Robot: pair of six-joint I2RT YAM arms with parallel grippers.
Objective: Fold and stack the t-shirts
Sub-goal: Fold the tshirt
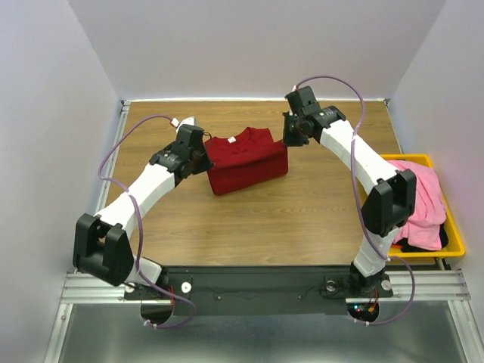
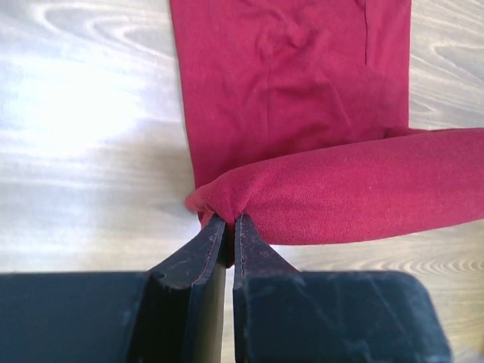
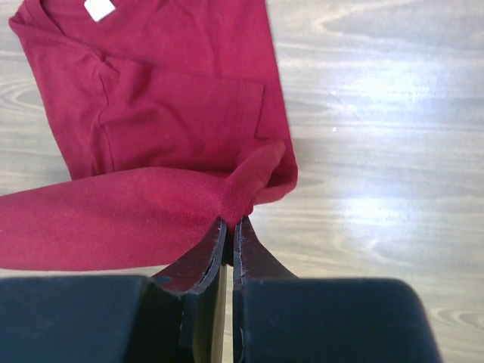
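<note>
Black, scuffed plastic fingers (image 2: 193,265) of the left gripper (image 2: 229,221) fill the bottom of the left wrist view, pressed together with only a thin slit between them and pinching a bunched corner of the plain dark red t-shirt (image 2: 287,91) of soft knit cloth. The right gripper (image 3: 231,223) is clamped the same way on the opposite corner. Between the two, the lifted edge hangs as a rounded, slightly fuzzy roll above the flat layer lying on the pale wood-grain table (image 1: 302,219). From above, both arms reach forward from the near edge with elbows turned outward. The left arm slants up to the shirt's left side. The right arm rises beside the yellow plastic bin (image 1: 456,240), bends at its black elbow and angles back inward to the shirt's right side, its wrist tipped down. That view shows the dark red t-shirt as a compact block in the far middle of the table, neckline away from the arms. The right wrist view shows the small white neck label (image 3: 99,8) at the collar and a short sleeve folded inward, its stitched hem visible. Only the top view shows the bin at the table's right edge, holding a crumpled pink t-shirt (image 1: 423,200) with a black t-shirt (image 1: 412,246) at its near end, and thin purple cables (image 1: 113,155) looping from each arm.
</note>
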